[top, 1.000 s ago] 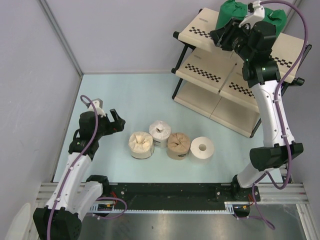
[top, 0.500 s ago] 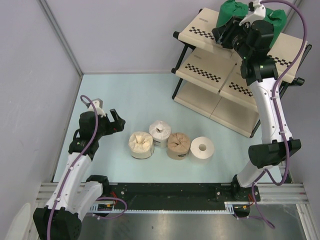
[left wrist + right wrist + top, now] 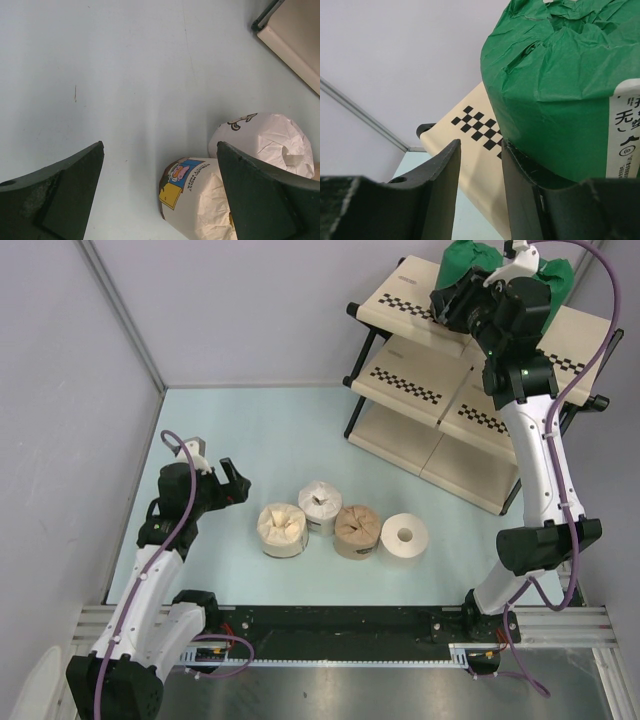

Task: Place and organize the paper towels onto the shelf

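Note:
Two green-wrapped paper towels [image 3: 468, 262] [image 3: 553, 278] stand on the top tier of the shelf [image 3: 410, 295]. My right gripper [image 3: 450, 302] is at the left side of the nearer green roll [image 3: 560, 85]. Its jaws are narrowly apart with nothing between them, and its right finger [image 3: 520, 175] rests against the roll's base. On the table lie a cream roll [image 3: 282, 529], a white-wrapped roll [image 3: 320, 505], a tan roll [image 3: 356, 531] and a bare white roll [image 3: 405, 537]. My left gripper [image 3: 237, 485] is open and empty, left of the cream roll [image 3: 200, 200].
The shelf's lower tiers [image 3: 420, 390] reach down to the table at the back right. A grey wall with a metal strip [image 3: 120, 310] bounds the left side. The shelf's bottom corner [image 3: 295, 35] shows in the left wrist view, beyond the white-wrapped roll [image 3: 265, 137].
My right gripper has moved a little up and right along the top tier, closer against the left green roll. The left arm and the table rolls have not moved.

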`<action>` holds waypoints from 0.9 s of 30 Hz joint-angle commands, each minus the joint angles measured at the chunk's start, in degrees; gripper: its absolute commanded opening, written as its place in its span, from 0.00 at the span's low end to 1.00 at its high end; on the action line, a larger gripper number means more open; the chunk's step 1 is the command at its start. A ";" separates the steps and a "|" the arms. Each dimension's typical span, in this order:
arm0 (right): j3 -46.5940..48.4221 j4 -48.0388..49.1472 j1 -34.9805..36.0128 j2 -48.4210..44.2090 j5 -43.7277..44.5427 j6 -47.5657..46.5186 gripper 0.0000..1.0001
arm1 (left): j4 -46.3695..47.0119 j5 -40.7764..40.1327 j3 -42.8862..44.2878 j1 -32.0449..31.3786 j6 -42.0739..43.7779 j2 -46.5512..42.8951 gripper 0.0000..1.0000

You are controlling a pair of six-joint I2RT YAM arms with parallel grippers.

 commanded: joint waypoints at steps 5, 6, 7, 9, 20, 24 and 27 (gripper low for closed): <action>2.59 2.34 -0.20 0.89 3.14 -1.51 0.43 | 1.33 1.10 0.54 0.45 -0.42 -0.36 1.00; 2.67 2.43 -0.20 0.98 3.23 -1.51 0.43 | 1.25 1.10 0.54 0.45 -0.33 -0.27 1.00; 2.76 2.60 -0.29 1.16 3.32 -1.68 0.43 | 1.25 1.10 0.54 0.45 -0.42 -0.27 1.00; 3.11 2.43 -0.29 1.68 3.41 -1.77 0.43 | 1.25 1.10 0.54 0.45 -0.42 -0.36 1.00; 1.80 8.21 -0.03 0.90 -7.12 -2.12 0.45 | 1.25 1.01 0.54 0.45 -0.33 -0.10 1.00; -1.00 10.86 0.41 -2.35 -16.08 -1.16 0.48 | 1.24 1.01 0.63 0.45 -0.42 -0.18 1.00; -5.48 10.61 1.99 -7.35 -18.29 -1.24 0.50 | 1.16 0.93 0.54 0.45 -0.42 -0.18 1.00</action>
